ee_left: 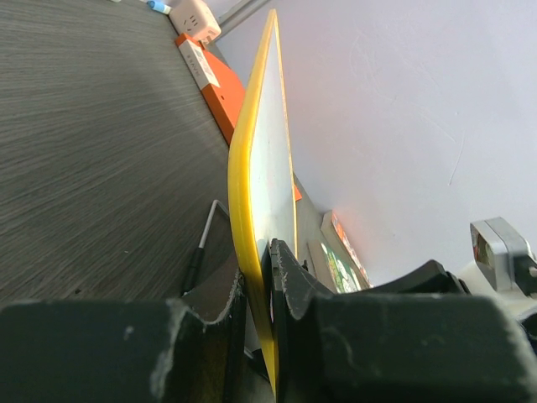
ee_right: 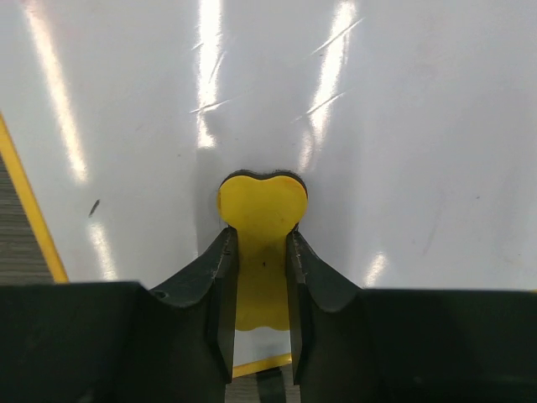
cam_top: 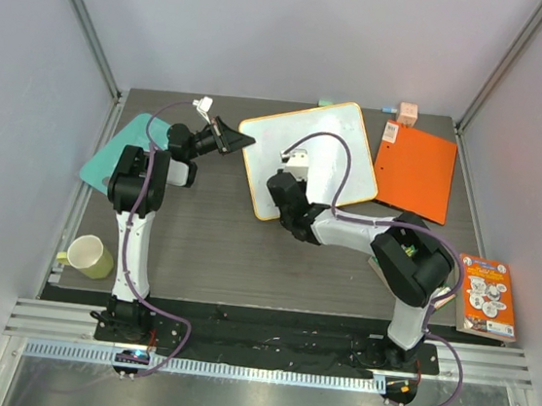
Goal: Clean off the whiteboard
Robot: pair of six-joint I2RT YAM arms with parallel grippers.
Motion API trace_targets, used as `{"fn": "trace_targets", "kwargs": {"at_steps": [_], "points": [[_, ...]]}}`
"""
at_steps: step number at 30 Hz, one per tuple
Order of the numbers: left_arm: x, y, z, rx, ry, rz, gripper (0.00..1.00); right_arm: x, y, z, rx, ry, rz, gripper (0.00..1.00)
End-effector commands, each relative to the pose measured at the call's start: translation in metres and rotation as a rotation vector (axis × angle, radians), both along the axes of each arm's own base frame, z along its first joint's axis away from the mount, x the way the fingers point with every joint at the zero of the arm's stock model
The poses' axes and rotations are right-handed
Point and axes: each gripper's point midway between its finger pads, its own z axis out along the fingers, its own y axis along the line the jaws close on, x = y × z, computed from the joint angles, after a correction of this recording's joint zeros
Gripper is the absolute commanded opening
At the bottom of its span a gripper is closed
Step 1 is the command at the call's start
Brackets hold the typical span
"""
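The whiteboard (cam_top: 331, 146) is held tilted and skewed over the far middle of the dark table (cam_top: 207, 245), its corners turned off square to the table edges. Its far corner comes close to the table's far edge. Its right edge runs just beside the orange folder (cam_top: 414, 170); whether the two touch cannot be told.

The left gripper (ee_left: 267, 256) reaches in from the left, its fingers pinched tight on the board's left yellow rim (ee_left: 239, 193), one finger on each face. In the left wrist view a thin dark stick (ee_left: 200, 252) lies on the table under that edge.

The right gripper (ee_right: 260, 252) is over the near left part of the board, narrowed onto a yellow heart-shaped eraser (ee_right: 262, 214), which stands against the white surface. Around the eraser the board is glossy and mostly white, with one small dark fleck (ee_right: 94, 207) to its left, short of the yellow rim.

The widest bare stretch of table lies near of the board, between the two arms. On the left a teal sheet (cam_top: 120, 152) sits under the left arm, reaching the table's left edge. A pale yellow-green cup (cam_top: 89, 256) stands at the near left corner. A picture book (cam_top: 486, 296) lies at the near right, and a small pink box (cam_top: 408, 112) sits at the far edge by the folder.
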Motion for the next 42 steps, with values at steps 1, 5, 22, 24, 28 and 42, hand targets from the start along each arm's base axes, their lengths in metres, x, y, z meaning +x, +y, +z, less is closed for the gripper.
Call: {"fn": "trace_targets", "kwargs": {"at_steps": [1,5,22,24,28,42], "points": [[-0.019,-0.010,0.031,0.021,-0.317,-0.075,0.00,-0.012,0.046,-0.012,0.080,0.056,0.103,0.01],[-0.019,-0.010,0.031,0.021,-0.318,-0.073,0.00,-0.016,0.065,-0.009,0.096,0.058,0.138,0.01],[-0.019,-0.010,0.031,0.019,-0.318,-0.072,0.00,-0.031,0.033,-0.019,-0.022,0.040,-0.008,0.01],[-0.019,-0.010,0.031,0.019,-0.319,-0.074,0.00,-0.030,0.015,-0.015,-0.060,0.013,-0.071,0.01],[-0.019,-0.010,0.032,0.018,-0.318,-0.072,0.00,-0.021,-0.014,-0.011,-0.071,-0.008,-0.166,0.01],[-0.019,-0.010,0.030,0.018,-0.316,-0.074,0.00,0.017,-0.088,-0.008,-0.013,-0.001,-0.312,0.01]]}}
